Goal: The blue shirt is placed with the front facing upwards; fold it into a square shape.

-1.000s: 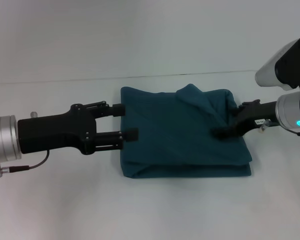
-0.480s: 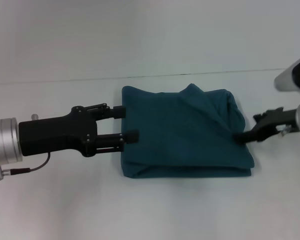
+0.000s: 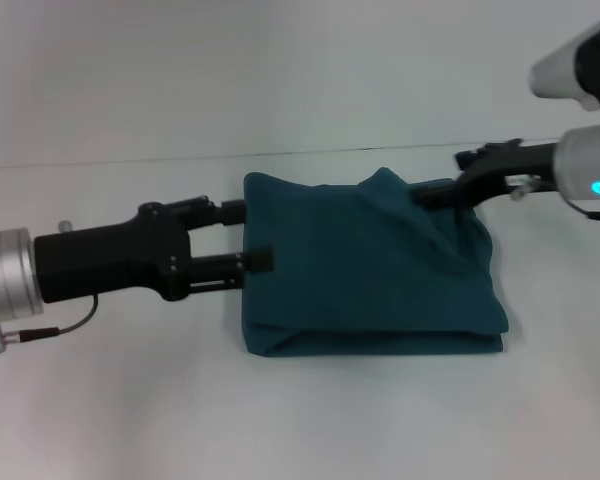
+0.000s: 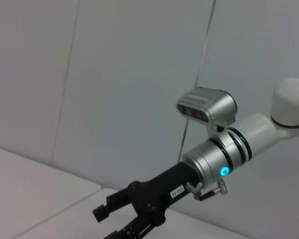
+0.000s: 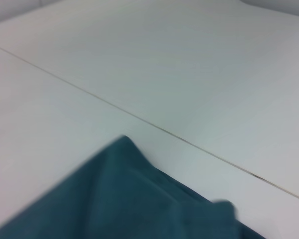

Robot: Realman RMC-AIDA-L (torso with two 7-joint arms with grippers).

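Your blue shirt (image 3: 370,265) sits in the middle of the head view, already folded into a thick, roughly square bundle on the white table (image 3: 300,420), with stacked layers showing along its lower edge and one loose flap peaking up along the top edge, slightly right of centre. That peak also shows in the lower part of the right wrist view (image 5: 139,199), with a thin seam line in the table running behind it. Treat the cloth as soft and light: it looks limp cotton that will sag, crease and slide over itself, so any pull on one layer is likely to drag the ones beneath and spoil the square. If you need to tidy it, I would take hold of the raised flap near its tip, or pinch a whole corner through all layers, not a single top sheet. The left gripper (image 3: 255,235) is at the shirt's left edge, middle left of the frame, with its two fingers apart, their tips well above the cloth and nothing visibly held between them. The right gripper (image 3: 430,192) reaches in from the upper right and its tip sits at the top right corner, beside the flap; its fingers are apart, not nipping the fabric. The left wrist view shows that same right gripper (image 4: 109,219) low in the frame against a pale wall.
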